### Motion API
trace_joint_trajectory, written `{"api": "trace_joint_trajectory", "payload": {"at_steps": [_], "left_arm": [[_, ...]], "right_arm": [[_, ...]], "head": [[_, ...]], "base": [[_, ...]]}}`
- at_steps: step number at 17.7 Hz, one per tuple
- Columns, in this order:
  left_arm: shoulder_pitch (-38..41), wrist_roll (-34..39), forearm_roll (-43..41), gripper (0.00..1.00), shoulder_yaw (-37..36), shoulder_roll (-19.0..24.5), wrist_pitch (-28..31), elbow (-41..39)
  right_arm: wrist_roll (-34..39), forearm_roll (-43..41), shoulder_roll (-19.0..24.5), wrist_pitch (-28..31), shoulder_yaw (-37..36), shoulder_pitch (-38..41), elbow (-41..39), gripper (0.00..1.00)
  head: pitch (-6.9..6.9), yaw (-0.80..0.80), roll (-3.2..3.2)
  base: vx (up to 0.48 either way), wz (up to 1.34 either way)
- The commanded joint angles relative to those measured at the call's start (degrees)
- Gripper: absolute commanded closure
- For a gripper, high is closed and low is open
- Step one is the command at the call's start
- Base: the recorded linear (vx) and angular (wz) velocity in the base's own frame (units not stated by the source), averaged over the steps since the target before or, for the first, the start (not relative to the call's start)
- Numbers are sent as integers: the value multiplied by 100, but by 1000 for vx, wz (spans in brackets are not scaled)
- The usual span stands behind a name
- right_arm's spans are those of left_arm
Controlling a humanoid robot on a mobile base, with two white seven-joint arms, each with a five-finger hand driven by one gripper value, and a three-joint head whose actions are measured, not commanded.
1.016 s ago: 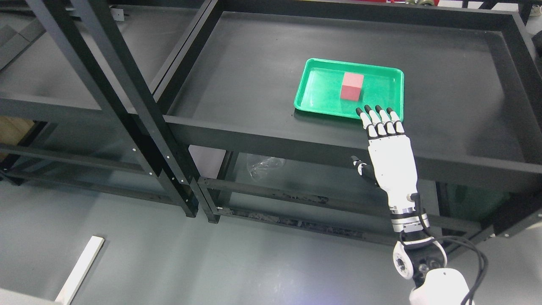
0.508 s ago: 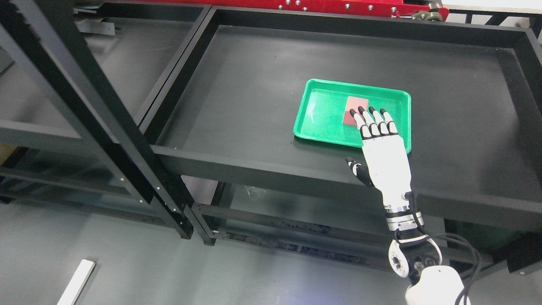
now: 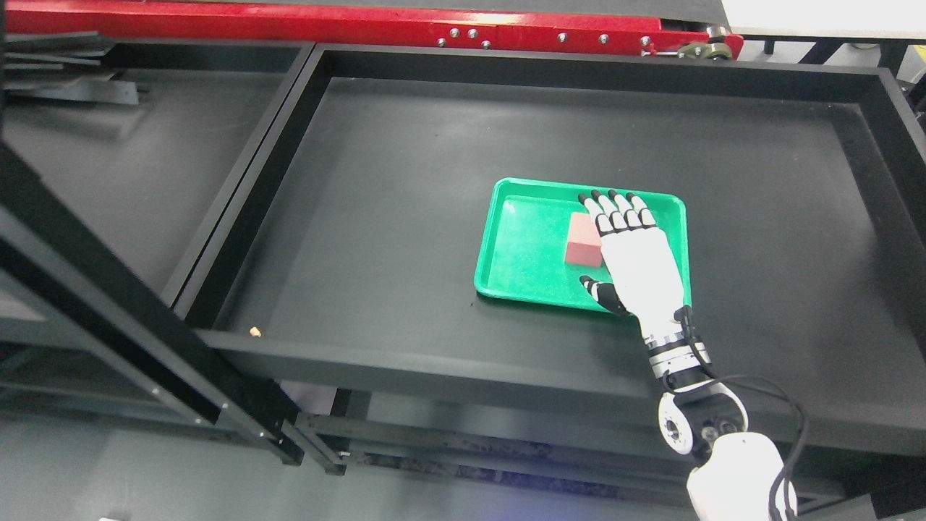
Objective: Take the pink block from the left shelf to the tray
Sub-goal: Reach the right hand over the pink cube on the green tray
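Observation:
A pink block (image 3: 583, 240) lies inside the green tray (image 3: 517, 250) on the black shelf surface. My right hand (image 3: 611, 231) comes in from the lower right and hovers over the tray's right half, fingers stretched out flat and open. Its fingertips (image 3: 600, 197) reach past the block's right side, covering part of it, and the thumb (image 3: 597, 293) points left near the tray's front rim. The hand holds nothing. My left hand does not show.
The tray sits in a wide black shelf bin (image 3: 405, 181) with raised walls. A second bin (image 3: 130, 159) lies to the left behind black frame posts (image 3: 108, 311). A red beam (image 3: 362, 25) runs along the back. A small tan bit (image 3: 255, 332) lies at the front left corner.
The whole picture has shifted as the camera moved closer over the shelf. My right hand has come down lower over the tray, beside the block.

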Motion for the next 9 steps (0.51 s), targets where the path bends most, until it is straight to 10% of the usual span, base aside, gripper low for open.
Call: {"api": "trace_joint_trajectory", "payload": {"at_steps": [1, 9], "left_arm": [[-166, 3, 0, 0, 0, 100, -3, -100], [-166, 3, 0, 0, 0, 100, -3, -100]], "right_arm": [[701, -11, -86, 10, 31, -135, 448, 1], [1652, -11, -86, 18, 48, -135, 571, 1]], "head": [[0, 0, 0], [0, 0, 0]], "base": [[205, -137], [160, -64]]}}
